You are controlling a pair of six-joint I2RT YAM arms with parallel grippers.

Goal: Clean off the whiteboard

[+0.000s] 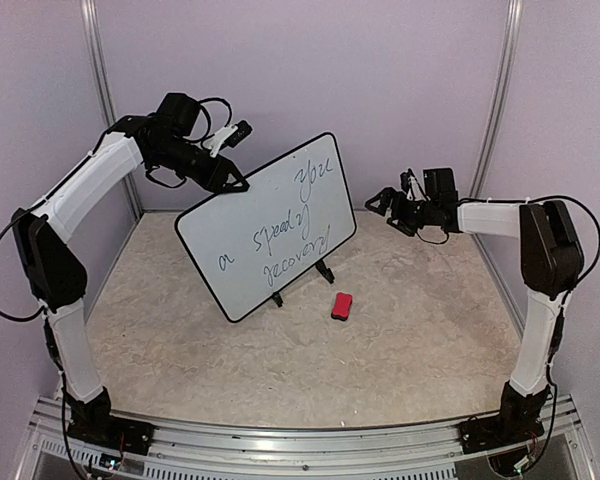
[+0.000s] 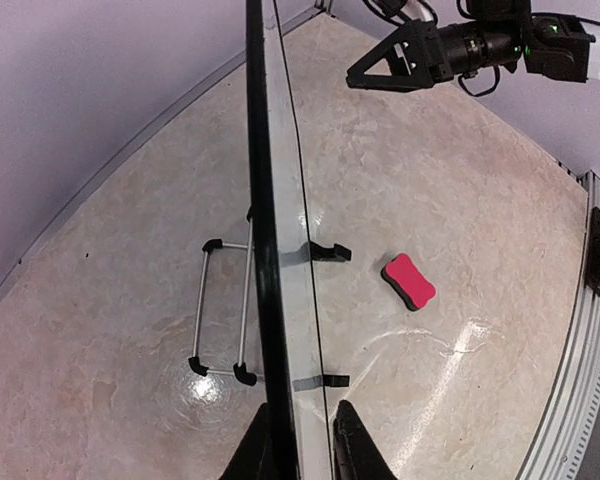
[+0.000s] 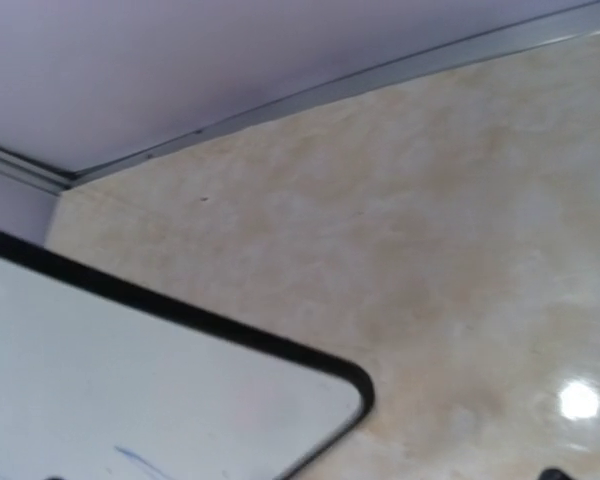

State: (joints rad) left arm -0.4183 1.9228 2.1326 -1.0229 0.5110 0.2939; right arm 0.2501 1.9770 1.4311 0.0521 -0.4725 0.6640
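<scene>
Lilac walls close in a beige marbled table (image 1: 400, 370), where the whiteboard (image 1: 280, 215) stands tilted on its feet, its writing unwiped. The left gripper (image 1: 234, 184) straddles the top rim, fingers (image 2: 358, 448) close on either side; whether they pinch it I cannot tell. The right gripper (image 1: 388, 207) hangs spread and empty beside the board's right corner. Erasing looks not yet begun: the eraser (image 1: 342, 306) lies below that hand, nearer the bases. Next it likely must drop, close across the eraser and lift it to the writing.
</scene>
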